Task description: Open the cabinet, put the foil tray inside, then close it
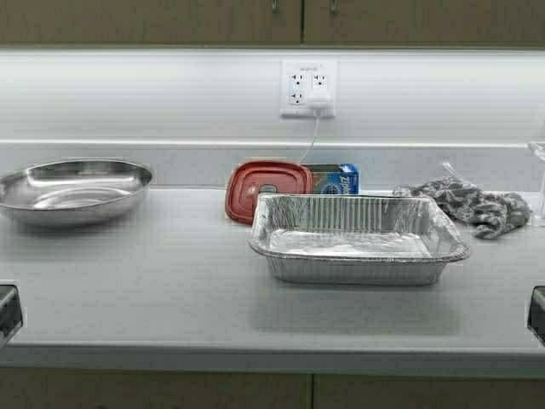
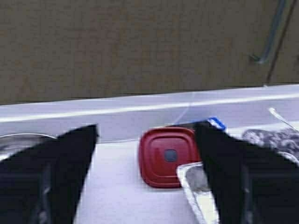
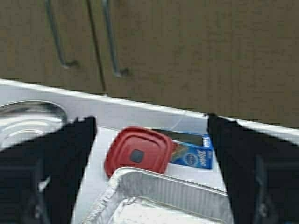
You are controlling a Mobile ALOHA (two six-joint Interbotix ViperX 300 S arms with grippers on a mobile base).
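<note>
— Where did you have the two sets of jaws at that moment?

— You kept both arms low at the near edge of the table (image 1: 170,290). Your left gripper (image 2: 145,186) was spread wide with nothing between its fingers (image 2: 70,163), and your right gripper (image 3: 149,186) was released just as wide, also holding nothing. From above, only a dark corner of each arm showed at the table's left and right edges.

— And the foil tray?

— The foil tray (image 1: 358,239) sat flat on the table, ahead of your right jaws and reaching into the gap between them; from your left jaws only its corner showed, beside the inner finger. You were touching it with neither gripper.

— What lay beyond it?

— A red lid (image 1: 267,189) leaned just behind the tray, straight ahead of your left jaws, with a blue box (image 1: 334,179) beside it against the wall. A steel bowl (image 1: 73,190) stood well off to the outer side of your left jaws, and a grey patterned cloth (image 1: 477,204) lay past the tray's other end.

— The cabinet?

— The cabinet (image 3: 187,51) hung above and ahead of both jaws, its two doors shut, the slim bar handles (image 3: 110,42) meeting at the middle.
</note>
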